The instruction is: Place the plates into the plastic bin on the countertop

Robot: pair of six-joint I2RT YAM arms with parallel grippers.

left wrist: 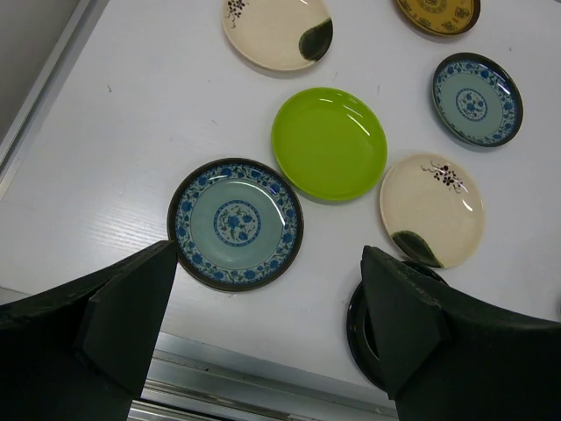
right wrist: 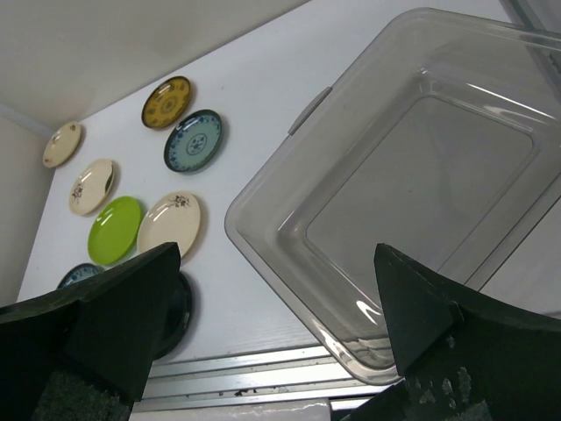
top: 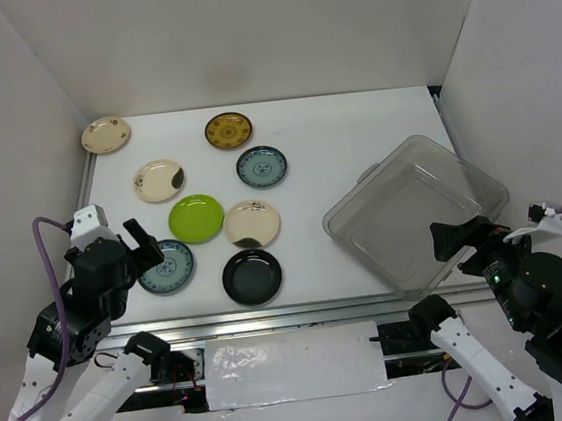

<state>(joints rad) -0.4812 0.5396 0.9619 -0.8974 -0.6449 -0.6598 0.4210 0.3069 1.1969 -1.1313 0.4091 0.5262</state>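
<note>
Grippers: both hang over the near edge of the countertop (top: 353,132), nothing in either. The left gripper (left wrist: 269,263) has its fingers spread wide above the near blue plate (left wrist: 235,223), not touching it. The right gripper (right wrist: 276,254) is spread just as wide over the near rim of the bin (right wrist: 263,210).
Rail: a metal rail (top: 272,317) runs along that near edge, so I'd guess dragging a plate toward the arms would snag.
Near row: the black plate (top: 252,277) sits closest to the rail, with the blue one just left of it, apart.
Middle: the lime plate (top: 196,218) and the blotched cream plate (top: 252,224) look almost rim to rim, tight for a finger imo.
Far: another blotched cream plate (top: 158,180), the second blue plate (top: 261,166), then the mustard plate (top: 228,131). The last cream plate (top: 105,135) sits in the far left corner.
Bin: it's on the right half, turned cornerwise and empty. Its near and right corners look to poke past the edges.
Why: all the plates lie flat and face up on the left half, so each probably needs a rim pinch. The left arm looks like the one in reach.
Room: there's an open white strip between plates and bin, good for carrying across.
Progress: none of the eight are in.
</note>
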